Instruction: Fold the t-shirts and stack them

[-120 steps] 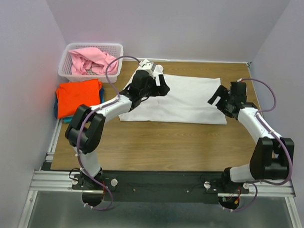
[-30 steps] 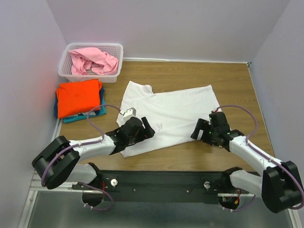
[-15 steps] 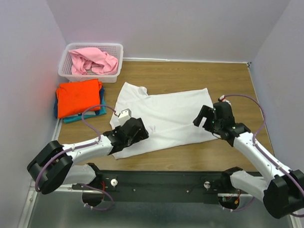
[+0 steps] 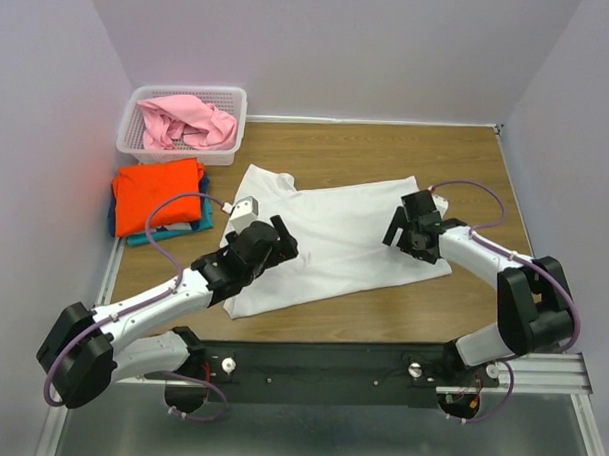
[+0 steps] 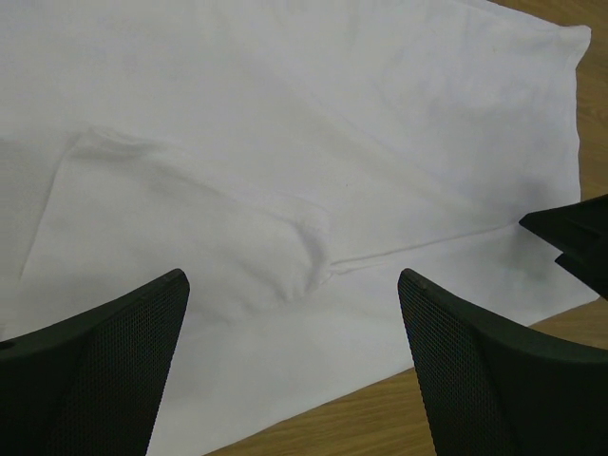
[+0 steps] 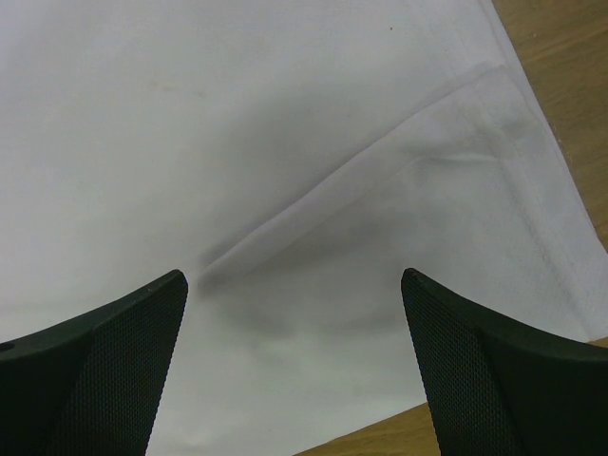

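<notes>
The white t-shirt (image 4: 334,239) lies spread flat and skewed on the wooden table (image 4: 387,151). My left gripper (image 4: 276,239) is open and empty above the shirt's left part; in the left wrist view the white cloth (image 5: 285,142) fills the frame between my fingers. My right gripper (image 4: 404,235) is open and empty above the shirt's right edge; the right wrist view shows a fold line in the white cloth (image 6: 313,142). The orange t-shirt (image 4: 158,193) lies folded on the teal one (image 4: 200,212) at the left. The pink t-shirt (image 4: 188,119) sits crumpled in the basket.
A white lattice basket (image 4: 133,117) stands at the back left corner. Purple walls close in the table on the left, back and right. The black rail with both arm bases runs along the near edge (image 4: 320,369).
Both arms dragged the white shirt from the back toward the near side, turning it askew. Since half a second ago the left gripper has lifted off the cloth and moved slightly back, and the right one has come down toward the cloth.
</notes>
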{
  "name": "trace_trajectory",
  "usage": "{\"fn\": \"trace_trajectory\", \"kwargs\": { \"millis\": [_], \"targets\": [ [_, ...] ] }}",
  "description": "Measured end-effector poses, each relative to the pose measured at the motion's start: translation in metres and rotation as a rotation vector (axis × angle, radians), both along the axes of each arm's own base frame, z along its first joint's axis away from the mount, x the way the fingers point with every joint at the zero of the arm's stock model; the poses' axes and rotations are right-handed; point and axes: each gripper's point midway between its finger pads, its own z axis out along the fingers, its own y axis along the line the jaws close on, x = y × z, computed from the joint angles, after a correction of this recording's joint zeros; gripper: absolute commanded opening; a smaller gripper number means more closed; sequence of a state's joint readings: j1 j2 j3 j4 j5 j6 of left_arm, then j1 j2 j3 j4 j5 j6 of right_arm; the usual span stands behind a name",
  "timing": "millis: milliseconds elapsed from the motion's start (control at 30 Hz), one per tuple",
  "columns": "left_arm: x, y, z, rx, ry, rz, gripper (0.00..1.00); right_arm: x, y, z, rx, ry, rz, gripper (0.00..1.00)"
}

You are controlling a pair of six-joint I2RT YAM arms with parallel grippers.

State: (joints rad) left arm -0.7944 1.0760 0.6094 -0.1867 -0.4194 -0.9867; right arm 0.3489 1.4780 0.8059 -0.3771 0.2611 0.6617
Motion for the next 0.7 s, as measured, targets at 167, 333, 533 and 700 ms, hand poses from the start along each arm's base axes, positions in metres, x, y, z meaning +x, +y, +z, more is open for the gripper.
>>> {"fn": "trace_trajectory", "kwargs": {
  "millis": [167, 333, 533, 700],
  "targets": [
    [0.001, 0.005, 0.003, 0.014, -0.015, 0.014, 0.98, -0.009, -0.005, -0.016, -0.012, 0.021, -0.023, 1.00],
    [0.000, 0.011, -0.001, 0.042, -0.007, 0.031, 0.98, -0.015, -0.007, -0.015, 0.017, -0.037, -0.040, 1.00],
    [0.002, 0.015, -0.001, 0.056, -0.014, 0.047, 0.99, -0.051, -0.006, -0.010, 0.119, -0.058, -0.059, 1.00],
    [0.004, 0.018, 0.000, 0.063, -0.023, 0.060, 0.99, -0.084, -0.006, -0.008, 0.201, -0.049, -0.087, 1.00]
  ]
}}
